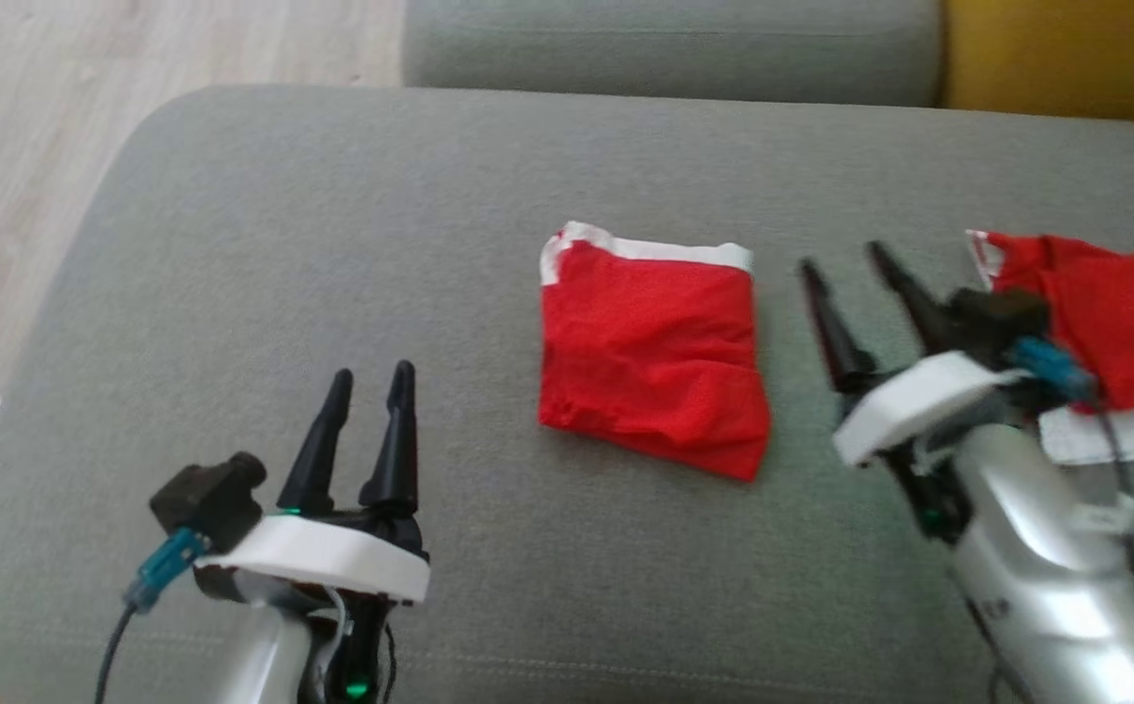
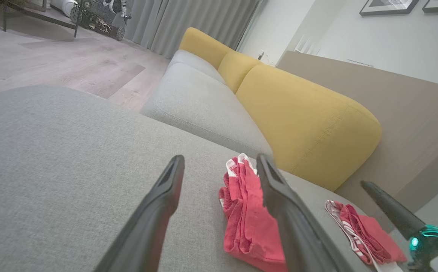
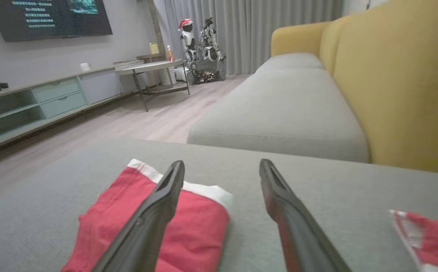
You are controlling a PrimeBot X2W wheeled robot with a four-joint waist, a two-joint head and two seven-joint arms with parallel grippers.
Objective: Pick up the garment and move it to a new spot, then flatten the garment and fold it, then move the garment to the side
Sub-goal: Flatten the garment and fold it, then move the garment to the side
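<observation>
While beside the folded garment [image 1: 650, 357], left gripper [image 1: 372, 372] and right gripper [image 1: 841, 255] low, jaws apart.

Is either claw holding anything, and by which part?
Nothing is held. The left claw and right claw are both open and empty; the folded red garment lies free on the grey cushion between them.

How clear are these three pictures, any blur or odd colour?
Head view: soft all over, the right gripper smeared, the folded garment saturated red. Left wrist view: sharper but tilted and wide-angle stretched; the folded garment looks pinker there. Right wrist view: clearest, though the second red garment at its lower right corner is blurred.
</observation>
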